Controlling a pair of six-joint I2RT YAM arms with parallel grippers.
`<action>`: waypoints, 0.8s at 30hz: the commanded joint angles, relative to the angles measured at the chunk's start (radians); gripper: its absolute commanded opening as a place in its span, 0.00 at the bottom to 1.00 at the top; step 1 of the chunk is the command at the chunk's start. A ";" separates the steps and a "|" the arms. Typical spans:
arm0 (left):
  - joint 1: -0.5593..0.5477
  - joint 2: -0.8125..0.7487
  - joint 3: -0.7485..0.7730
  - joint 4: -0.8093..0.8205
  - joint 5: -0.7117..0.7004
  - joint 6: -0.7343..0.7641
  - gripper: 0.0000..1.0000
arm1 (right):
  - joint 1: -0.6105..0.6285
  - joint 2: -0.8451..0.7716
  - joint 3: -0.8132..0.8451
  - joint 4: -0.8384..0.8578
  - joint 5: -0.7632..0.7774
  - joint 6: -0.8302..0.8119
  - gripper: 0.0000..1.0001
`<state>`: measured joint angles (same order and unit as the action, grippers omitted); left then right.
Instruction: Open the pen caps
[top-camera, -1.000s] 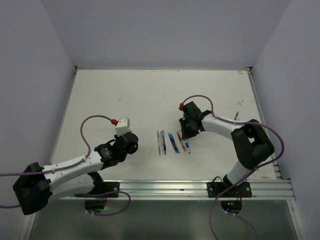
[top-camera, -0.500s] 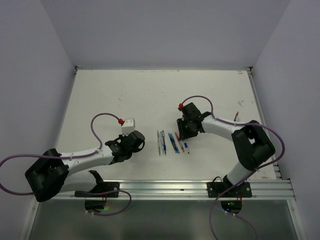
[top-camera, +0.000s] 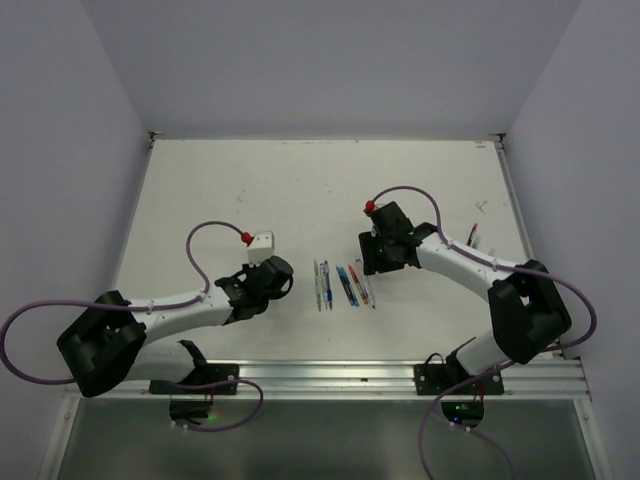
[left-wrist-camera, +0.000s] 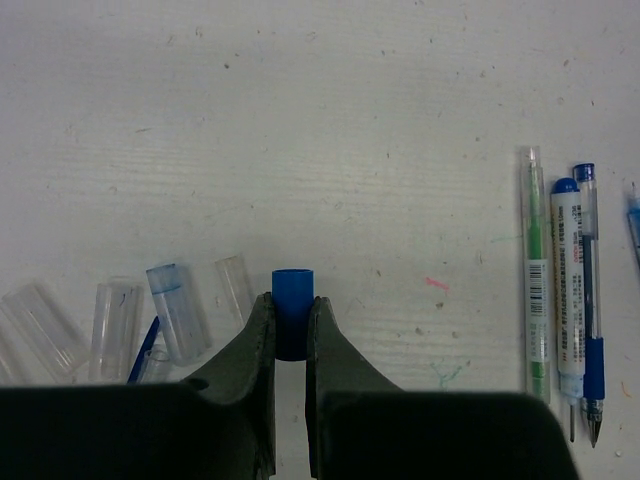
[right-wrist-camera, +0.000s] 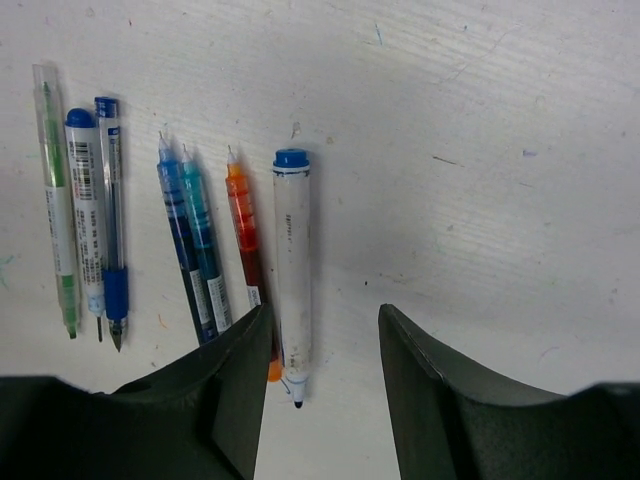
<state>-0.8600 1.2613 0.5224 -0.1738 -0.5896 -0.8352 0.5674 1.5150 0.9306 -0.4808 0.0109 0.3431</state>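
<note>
My left gripper (left-wrist-camera: 291, 318) is shut on a short blue pen cap (left-wrist-camera: 293, 290) that sticks out past the fingertips. Several clear caps (left-wrist-camera: 176, 312) lie on the table just left of it. In the top view this gripper (top-camera: 272, 276) is left of the row of pens (top-camera: 342, 285). My right gripper (right-wrist-camera: 322, 322) is open and empty, low over the table. A white pen (right-wrist-camera: 292, 262) lies beside its left finger, with its dark tip (right-wrist-camera: 297, 403) bare. In the top view this gripper (top-camera: 378, 260) is at the right end of the row.
Left of the white pen lie an orange pen (right-wrist-camera: 244, 230), a teal pen (right-wrist-camera: 203, 240), a dark blue pen (right-wrist-camera: 183, 235) and three more pens (right-wrist-camera: 85, 210). Small items (top-camera: 474, 236) lie far right. A metal rail (top-camera: 400, 375) runs along the near edge.
My left gripper has moved down a little. My right gripper has drawn back up, and its arm has swung right.
</note>
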 joint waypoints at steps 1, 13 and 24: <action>0.015 0.033 0.037 0.048 -0.019 0.015 0.08 | 0.000 -0.055 0.034 -0.035 0.046 0.011 0.51; 0.047 0.078 0.021 0.080 0.016 0.008 0.22 | -0.003 -0.142 0.020 -0.055 0.066 0.014 0.52; 0.058 0.079 0.004 0.085 0.034 0.001 0.29 | -0.003 -0.159 -0.004 -0.047 0.067 0.020 0.52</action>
<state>-0.8093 1.3407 0.5289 -0.1345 -0.5457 -0.8268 0.5667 1.3975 0.9298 -0.5240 0.0608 0.3511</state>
